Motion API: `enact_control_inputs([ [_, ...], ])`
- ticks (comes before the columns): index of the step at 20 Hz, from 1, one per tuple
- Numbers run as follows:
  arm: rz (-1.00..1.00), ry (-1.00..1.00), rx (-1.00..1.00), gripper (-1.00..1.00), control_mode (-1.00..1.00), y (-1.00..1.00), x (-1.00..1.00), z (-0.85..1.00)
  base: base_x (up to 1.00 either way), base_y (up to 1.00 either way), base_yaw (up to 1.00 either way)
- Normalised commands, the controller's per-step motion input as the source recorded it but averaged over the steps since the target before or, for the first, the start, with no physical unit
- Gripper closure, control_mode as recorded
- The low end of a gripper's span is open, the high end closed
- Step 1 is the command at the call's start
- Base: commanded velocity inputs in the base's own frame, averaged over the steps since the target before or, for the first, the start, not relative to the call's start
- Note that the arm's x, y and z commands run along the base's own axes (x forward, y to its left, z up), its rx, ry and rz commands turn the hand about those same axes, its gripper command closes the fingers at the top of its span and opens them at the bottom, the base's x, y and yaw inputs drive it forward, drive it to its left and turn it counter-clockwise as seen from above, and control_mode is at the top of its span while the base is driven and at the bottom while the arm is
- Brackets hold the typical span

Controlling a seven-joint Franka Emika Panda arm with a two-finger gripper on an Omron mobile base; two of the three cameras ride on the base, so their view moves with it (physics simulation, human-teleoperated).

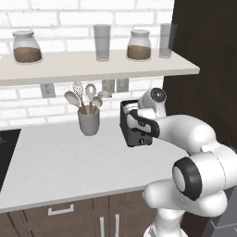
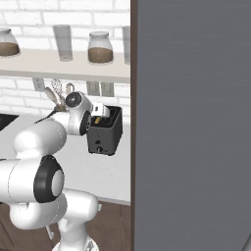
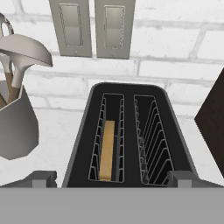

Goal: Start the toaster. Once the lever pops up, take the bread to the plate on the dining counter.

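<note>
White brick backsplash and a pale kitchen counter (image 1: 60, 157) carry everything here. At the counter's right end, hard by a dark cabinet side (image 1: 203, 41), stands the toaster (image 3: 127, 135) — black, two slots open to the top. The bread (image 3: 106, 151) sits on edge in the left-hand slot as the hand camera sees it; the other slot is bare. Gripper (image 3: 113, 178) hangs just above the toaster's near end, jaws spread wide, holding nothing. Slots and slice run lengthwise away from the jaws — straight ahead and below. Lever hidden, so likely on the near face.
</note>
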Motion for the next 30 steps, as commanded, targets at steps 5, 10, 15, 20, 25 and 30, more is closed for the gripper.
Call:
enact_control_inputs([
  [5,0.00,0.00,0.00,-1.00,-1.00,0.00,0.00,0.00,0.00,0.00,0.00],
  [10,0.00,0.00,0.00,-1.00,-1.00,0.00,0.00,0.00,0.00,0.00,0.00],
  [15,0.00,0.00,0.00,-1.00,-1.00,0.00,0.00,0.00,0.00,0.00,0.00],
  [20,0.00,0.00,0.00,-1.00,-1.00,0.00,0.00,0.00,0.00,0.00,0.00],
  [25,0.00,0.00,0.00,-1.00,-1.00,0.00,0.00,0.00,0.00,0.00,0.00],
  [30,0.00,0.00,0.00,-1.00,-1.00,0.00,0.00,0.00,0.00,0.00,0.00],
])
